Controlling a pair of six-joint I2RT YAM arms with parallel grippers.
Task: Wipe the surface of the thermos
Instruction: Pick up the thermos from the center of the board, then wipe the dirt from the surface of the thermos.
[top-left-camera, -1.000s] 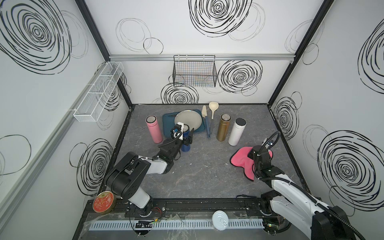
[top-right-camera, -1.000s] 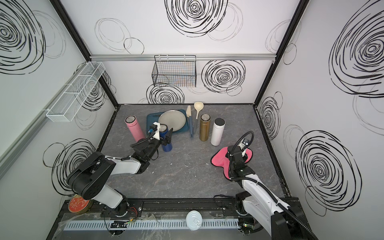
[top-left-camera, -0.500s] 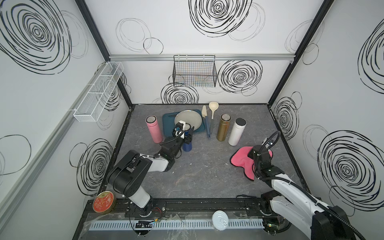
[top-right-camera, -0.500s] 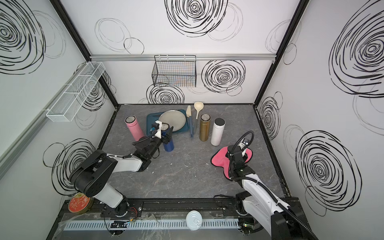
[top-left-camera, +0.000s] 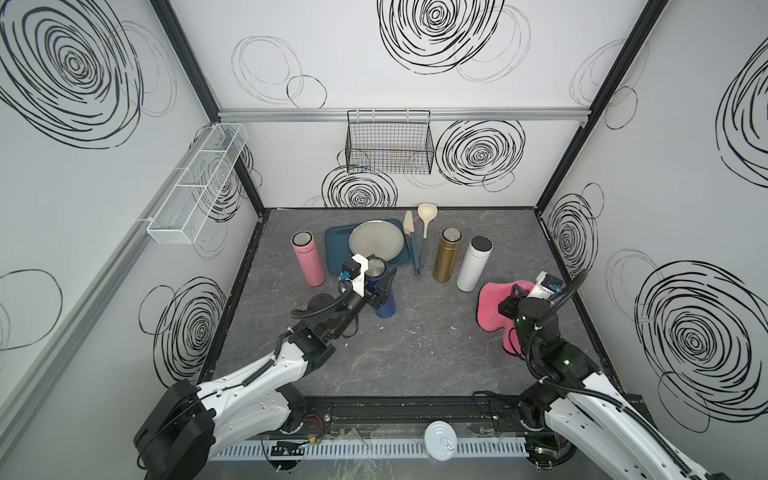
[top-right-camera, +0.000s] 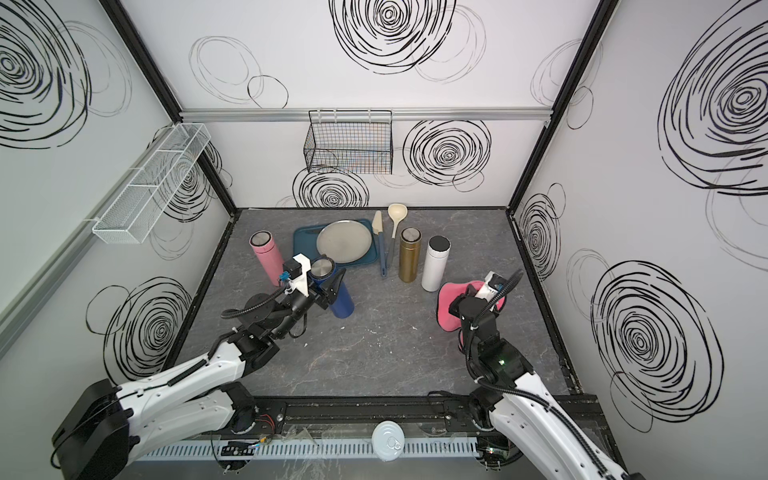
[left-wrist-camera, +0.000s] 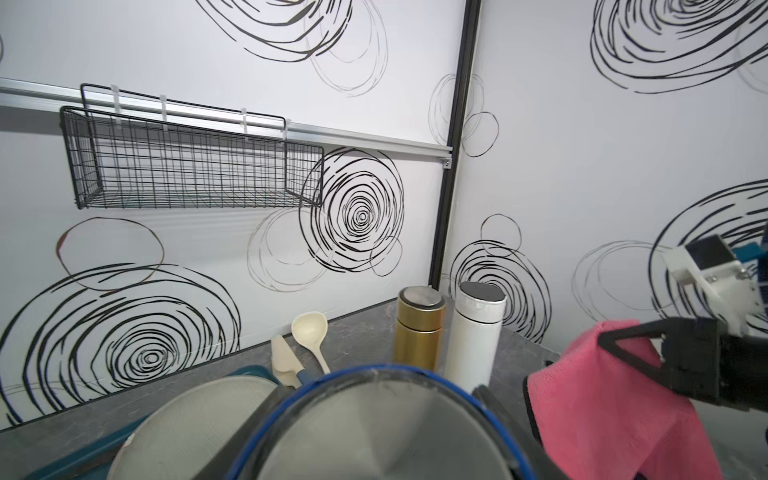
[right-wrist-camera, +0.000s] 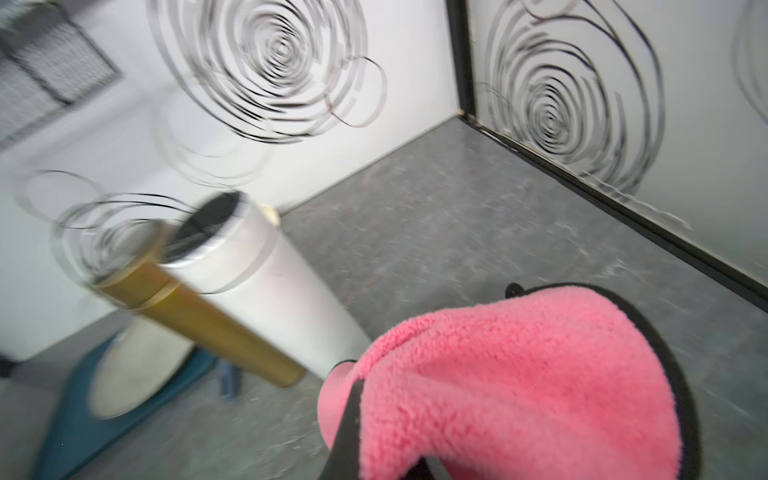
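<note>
A dark blue thermos (top-left-camera: 386, 306) (top-right-camera: 343, 306) with a steel lid is held up off the grey table, in front of the tray. My left gripper (top-left-camera: 377, 286) (top-right-camera: 324, 286) is shut on its upper part, one finger on each side. In the left wrist view the thermos lid (left-wrist-camera: 374, 432) fills the space between the gripper's (left-wrist-camera: 380, 415) jaws. My right gripper (top-left-camera: 514, 300) (top-right-camera: 462, 305) is shut on a pink cloth (top-left-camera: 492, 309) (top-right-camera: 446, 309) (right-wrist-camera: 519, 374) at the right, and the cloth drapes over the gripper (right-wrist-camera: 399, 457). The cloth is apart from the blue thermos.
A pink thermos (top-left-camera: 308, 259), a gold thermos (top-left-camera: 446, 259) and a white thermos (top-left-camera: 473, 270) stand at the back. A blue tray (top-left-camera: 334, 249) holds a steel plate (top-left-camera: 376, 241), with a spatula (top-left-camera: 413, 245) and a ladle (top-left-camera: 426, 216) beside it. A wire basket (top-left-camera: 388, 145) hangs on the back wall.
My left gripper has closed its jaws on the blue thermos after reaching around it. The right arm has risen and keeps hold of the pink cloth.
</note>
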